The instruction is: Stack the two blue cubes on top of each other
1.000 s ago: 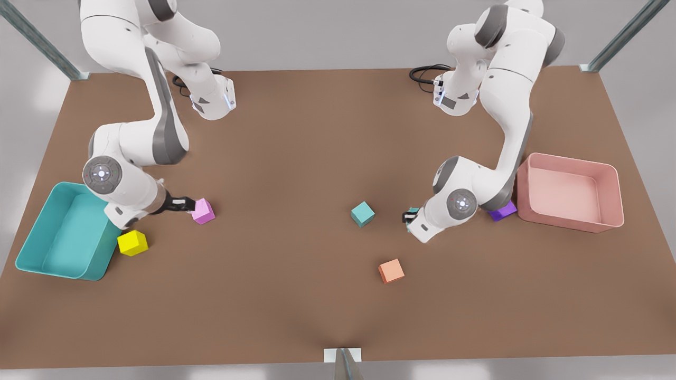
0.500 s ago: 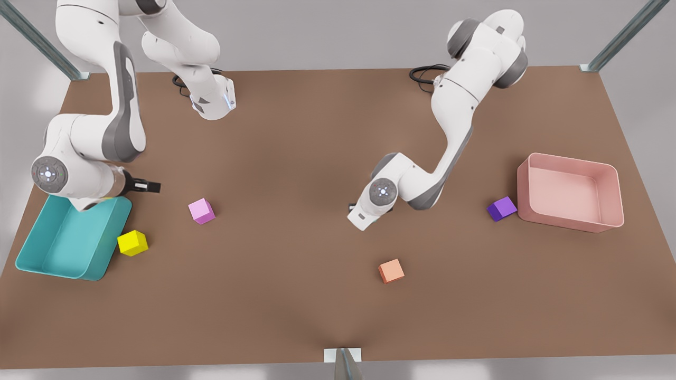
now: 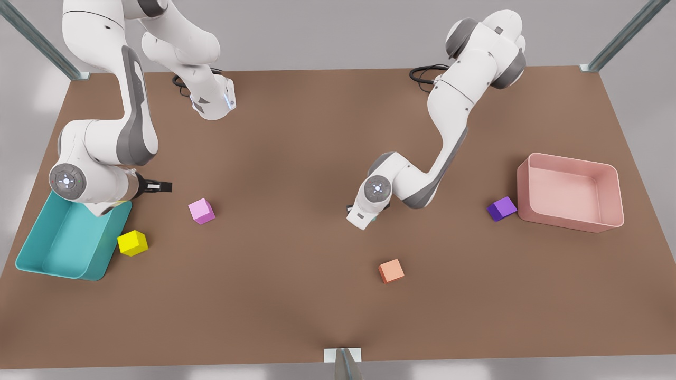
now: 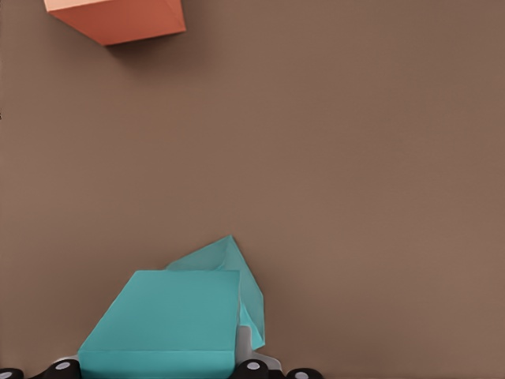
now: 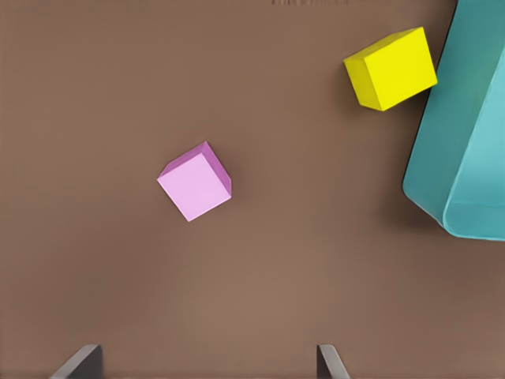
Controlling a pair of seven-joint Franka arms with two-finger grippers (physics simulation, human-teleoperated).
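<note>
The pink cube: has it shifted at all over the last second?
No. The pink cube sits at the same spot relative to the yellow cube and teal bin.

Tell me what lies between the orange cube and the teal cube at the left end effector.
Only bare table. The left wrist view shows nothing between the orange cube and the teal cube in the left end effector.
</note>
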